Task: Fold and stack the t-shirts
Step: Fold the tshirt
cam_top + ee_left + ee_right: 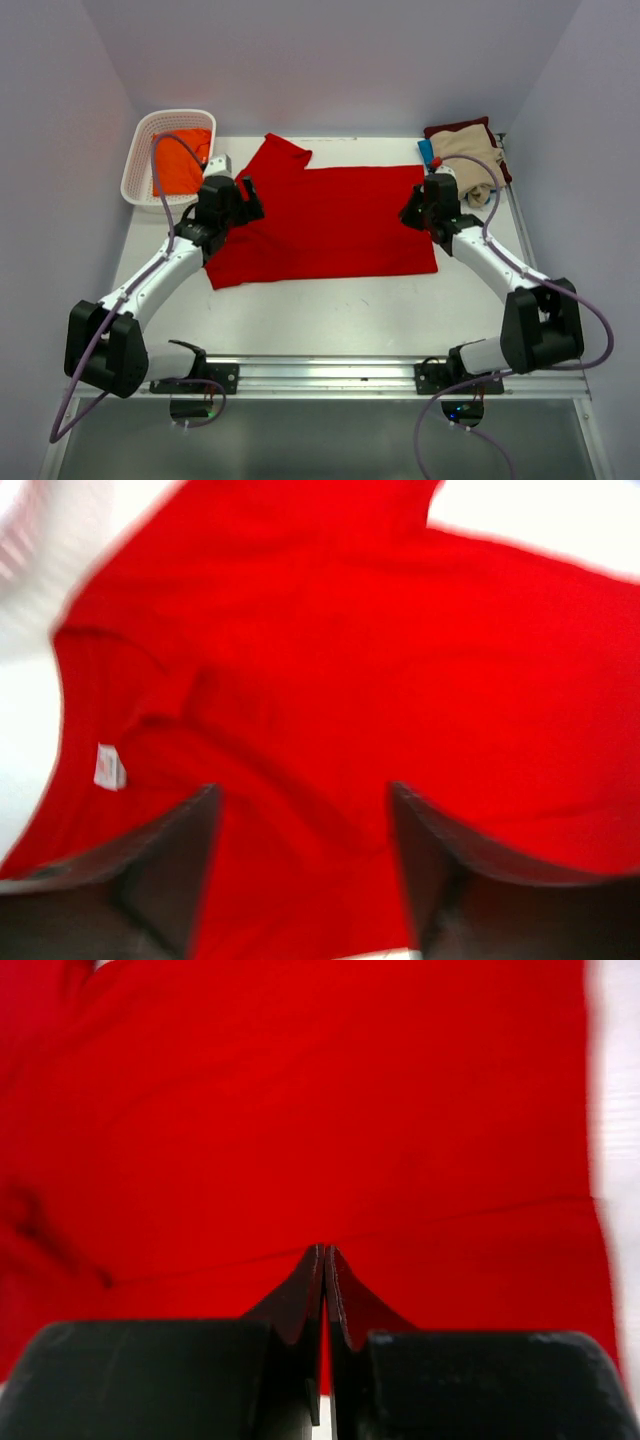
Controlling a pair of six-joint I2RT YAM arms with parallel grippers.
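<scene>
Step in hand, as I read it: the red t-shirt (330, 220) is spread flat mid-desk, collar end toward the left arm and hem end toward the right, one sleeve sticking out at the far-left corner. No fold made yet. Left hand (243, 195) sits over the collar end with fingers (170, 870) spread wide and nothing between them; the white tag (110, 767) is just to its left in the wrist view. Right hand (413, 208) is over the hem end with its fingers (312, 1290) pressed together. I see no cloth pinched in them, though the wrist view is too blurred to rule out a thin nip. Done pile looks like the far-right corner: beige shirt (470, 150) on the maroon shirt (460, 127), with a bit of the blue shirt (427, 150) at its left edge. The orange shirt (185, 165) waits in the white basket (140, 150), far left. Next move probably needs the right hand reopened, then both hands down onto matching edges of the red shirt, each pinching a single layer and carrying it across together so the fold lands square. Risks: catching the desk (330, 310) instead of cloth, or uneven pull skewing the fold.
</scene>
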